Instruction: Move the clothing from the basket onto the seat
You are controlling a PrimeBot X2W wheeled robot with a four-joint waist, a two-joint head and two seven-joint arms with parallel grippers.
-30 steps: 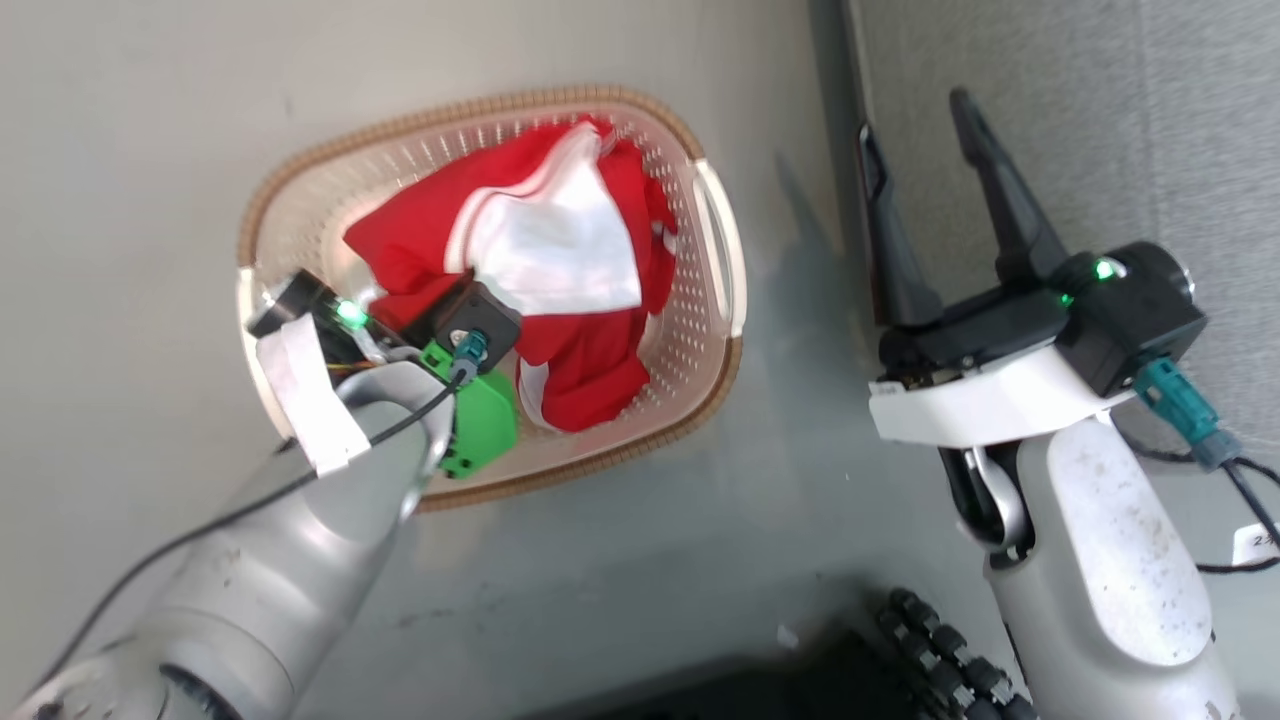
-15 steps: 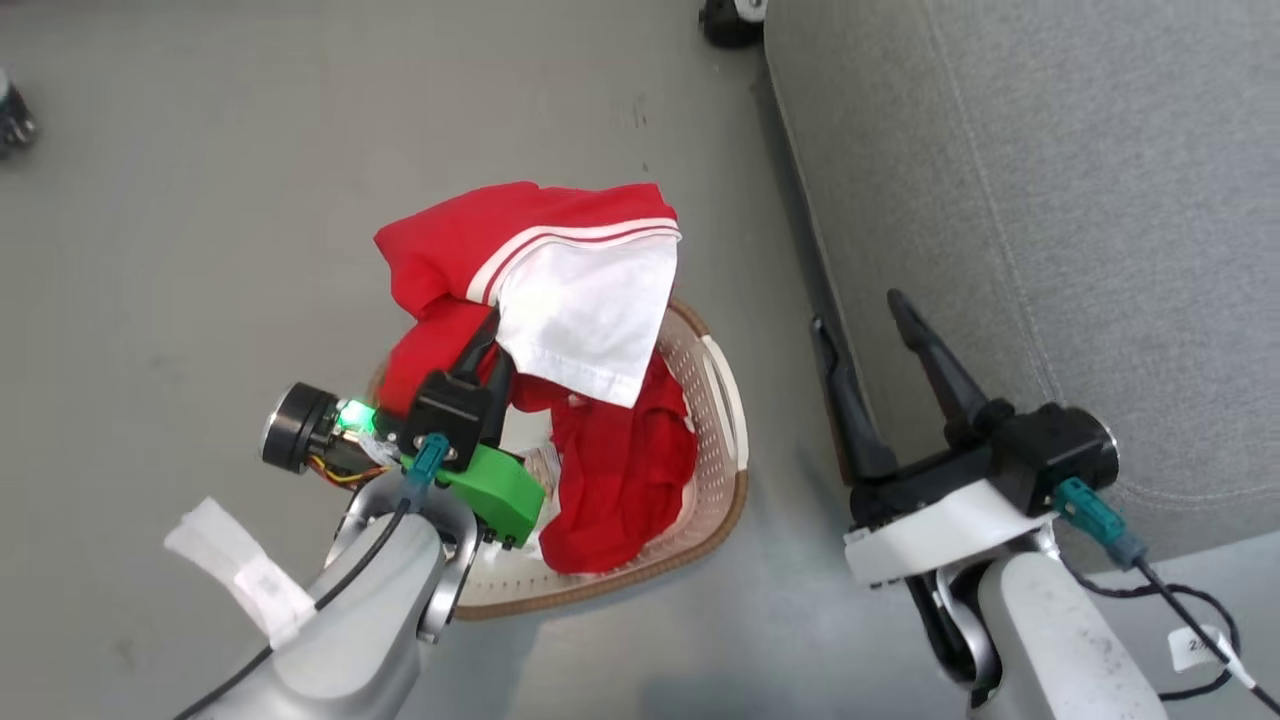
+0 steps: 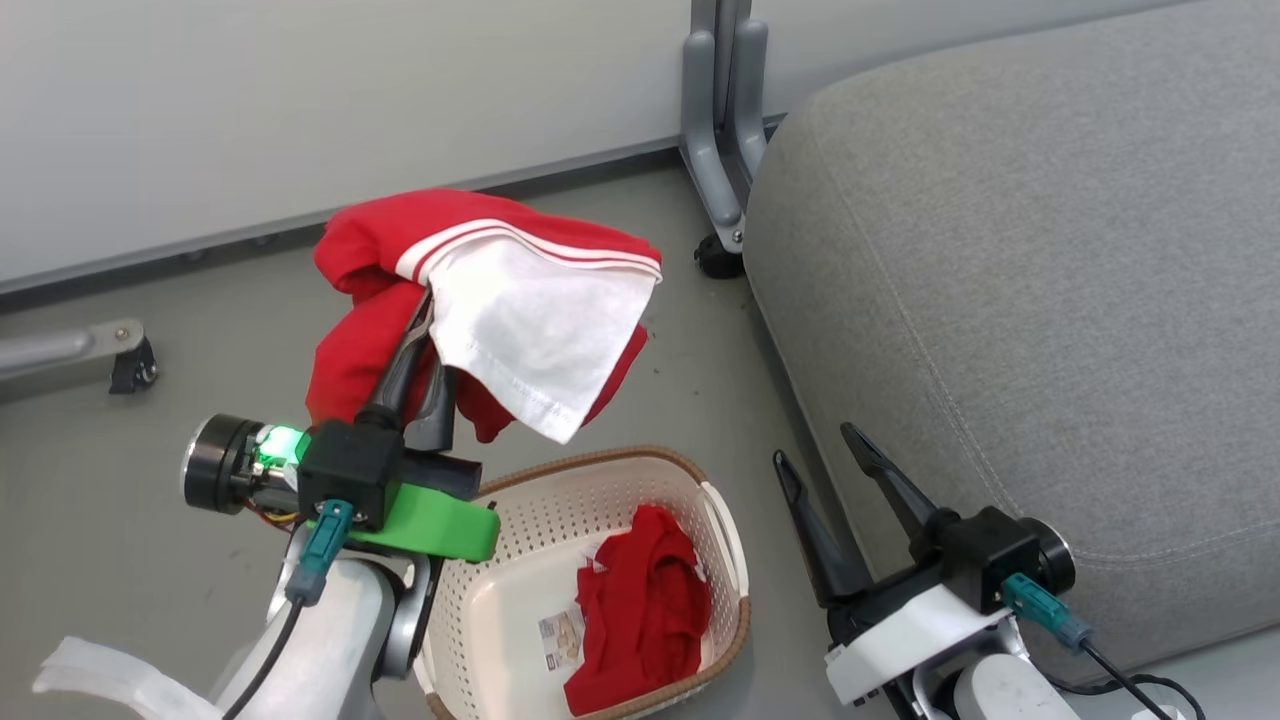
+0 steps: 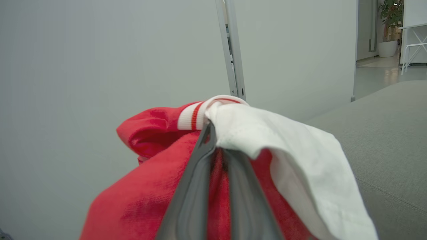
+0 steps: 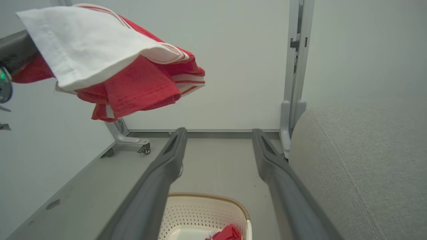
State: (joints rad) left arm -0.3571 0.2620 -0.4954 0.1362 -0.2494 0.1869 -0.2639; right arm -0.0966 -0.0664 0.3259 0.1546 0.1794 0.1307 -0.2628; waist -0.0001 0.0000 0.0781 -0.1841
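My left gripper (image 3: 425,310) is shut on the striped red garment (image 3: 500,300), held in the air above and behind the basket; the white panel drapes over the fingers (image 4: 200,186). The same garment (image 5: 110,63) hangs at the upper left of the right wrist view. A smaller plain red garment (image 3: 640,610) lies in the off-white basket (image 3: 500,640) on the floor, beside a barcode sticker. To the right of the basket, my right gripper (image 3: 815,455) hangs open and empty, close to the front edge of the grey seat (image 3: 1020,300).
A pale wall runs behind the work. A grey metal post with a caster foot (image 3: 720,130) stands between wall and seat. Another caster foot (image 3: 125,360) sits at the left on the grey floor.
The head camera has tilted up, so the whole picture shifted. My left gripper has lifted the striped garment out of the basket; the plain red one stays inside.
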